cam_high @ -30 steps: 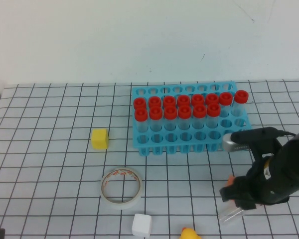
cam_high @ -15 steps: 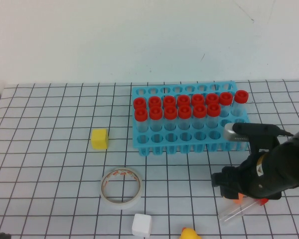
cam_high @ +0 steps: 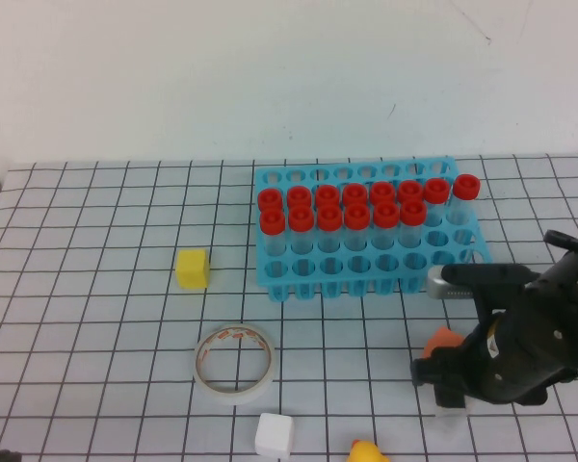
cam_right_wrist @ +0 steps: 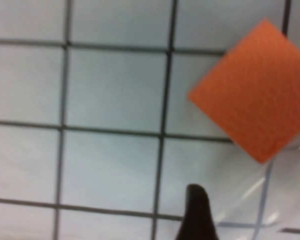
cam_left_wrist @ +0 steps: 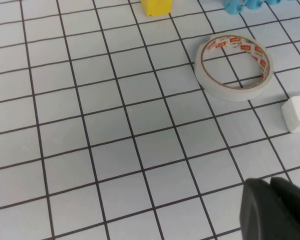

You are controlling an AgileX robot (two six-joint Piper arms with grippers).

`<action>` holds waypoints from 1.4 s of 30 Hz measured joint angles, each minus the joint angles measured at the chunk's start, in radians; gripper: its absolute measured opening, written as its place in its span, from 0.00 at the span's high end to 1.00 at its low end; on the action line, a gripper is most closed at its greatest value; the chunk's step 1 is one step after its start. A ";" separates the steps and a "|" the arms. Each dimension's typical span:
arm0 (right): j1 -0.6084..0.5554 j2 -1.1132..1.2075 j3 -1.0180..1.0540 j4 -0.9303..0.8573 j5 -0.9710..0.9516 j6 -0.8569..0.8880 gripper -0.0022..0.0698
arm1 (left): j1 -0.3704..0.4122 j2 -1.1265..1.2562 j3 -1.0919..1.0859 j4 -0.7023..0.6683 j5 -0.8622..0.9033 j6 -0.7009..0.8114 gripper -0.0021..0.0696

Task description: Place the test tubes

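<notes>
A blue rack (cam_high: 366,274) at the back right holds two rows of red-capped test tubes (cam_high: 356,207); its front rows are empty. One clear test tube (cam_high: 451,412) lies flat on the table in front of the rack, mostly hidden under my right arm. My right gripper (cam_high: 453,390) hangs low over it, open. In the right wrist view one dark fingertip (cam_right_wrist: 195,202) stands beside the clear tube (cam_right_wrist: 270,195); the other finger is out of frame. My left gripper (cam_left_wrist: 275,210) is shut on nothing, above bare grid near the front left.
An orange block (cam_high: 443,339) lies right beside my right gripper and the tube, also seen as the orange block (cam_right_wrist: 255,85). A tape roll (cam_high: 235,359), a white cube (cam_high: 274,435), a yellow cube (cam_high: 193,268) and a yellow toy (cam_high: 366,451) lie left of it.
The right gripper has opened wider and come down over the lying tube, which now shows only at one end. The left arm has not moved.
</notes>
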 joint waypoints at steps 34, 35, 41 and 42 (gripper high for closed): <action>0.000 -0.246 0.004 -0.227 0.183 -0.181 0.65 | 0.000 0.000 0.000 -0.323 -0.049 0.086 0.97; 0.000 -0.295 0.004 -0.234 0.163 -0.181 0.65 | 0.000 0.000 0.000 -0.385 -0.065 0.137 0.97; 0.020 -0.534 0.008 -0.254 -0.111 -0.215 0.65 | 0.000 0.000 0.000 -0.650 -0.180 0.430 0.97; 0.032 -0.560 0.008 -0.256 -0.182 -0.228 0.65 | 0.000 0.000 0.000 -0.666 -0.200 0.443 0.97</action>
